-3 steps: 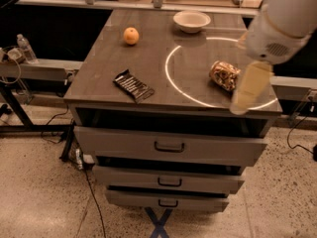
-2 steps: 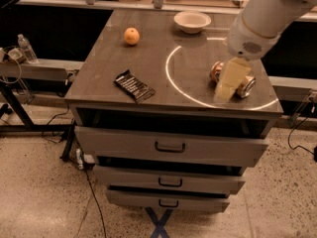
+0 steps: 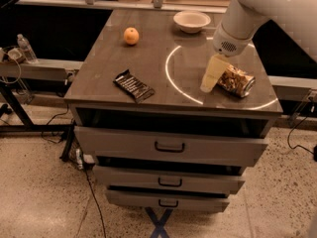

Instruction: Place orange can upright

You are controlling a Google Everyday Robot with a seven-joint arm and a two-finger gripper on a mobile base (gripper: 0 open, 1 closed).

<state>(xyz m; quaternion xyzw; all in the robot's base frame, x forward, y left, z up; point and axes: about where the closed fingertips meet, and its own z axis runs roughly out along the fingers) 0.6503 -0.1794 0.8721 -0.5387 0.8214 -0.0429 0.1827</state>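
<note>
The orange can [image 3: 237, 81], mottled gold-orange and brown, lies on its side on the right part of the grey cabinet top [image 3: 148, 58], inside a white circle marking. My gripper [image 3: 209, 83] hangs from the white arm [image 3: 247, 14] and points down at the top surface, right beside the can's left end. Whether it touches the can cannot be told.
A small orange fruit [image 3: 131, 35] sits at the back left. A white bowl [image 3: 191, 20] stands at the back. A dark snack bar [image 3: 133, 86] lies near the front left. Drawers [image 3: 169, 147] stick out below the front edge. A water bottle [image 3: 24, 47] stands on the left rail.
My arm has swung left and back, carrying the gripper from the can's front right side across to its left end. The can stays lying on its side.
</note>
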